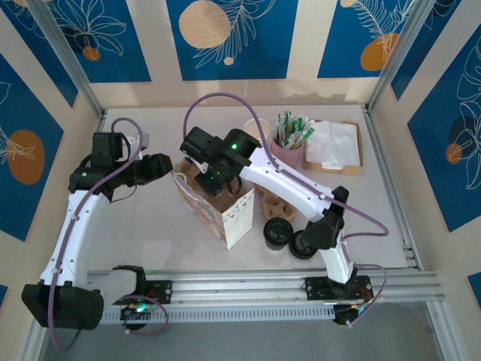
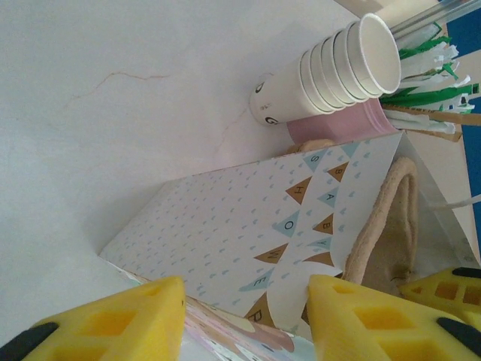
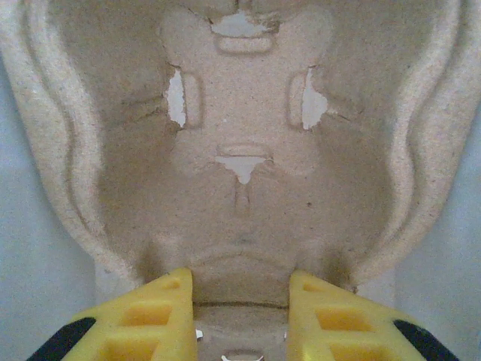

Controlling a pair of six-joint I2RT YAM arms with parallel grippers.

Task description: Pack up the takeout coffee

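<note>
The takeout coffee (image 1: 276,232), a small cup under a round black lid, stands on the table right of the paper bag (image 1: 225,209). My left gripper (image 1: 171,169) (image 2: 246,289) is at the bag's top left corner, half open at the patterned rim (image 2: 301,226). My right gripper (image 1: 216,180) (image 3: 240,282) hangs over the bag's mouth, shut on the edge of a brown pulp cup carrier (image 3: 240,150). That carrier sits between the bag's pale inner walls. In the left wrist view the carrier (image 2: 391,226) shows inside the bag.
A low black lid (image 1: 303,244) lies by the right arm's elbow. More brown pulp (image 1: 274,204) rests beside the bag. Behind stand stacked cream cups (image 1: 255,129) (image 2: 331,68), a pink holder of sticks (image 1: 289,147) and a napkin tray (image 1: 334,147).
</note>
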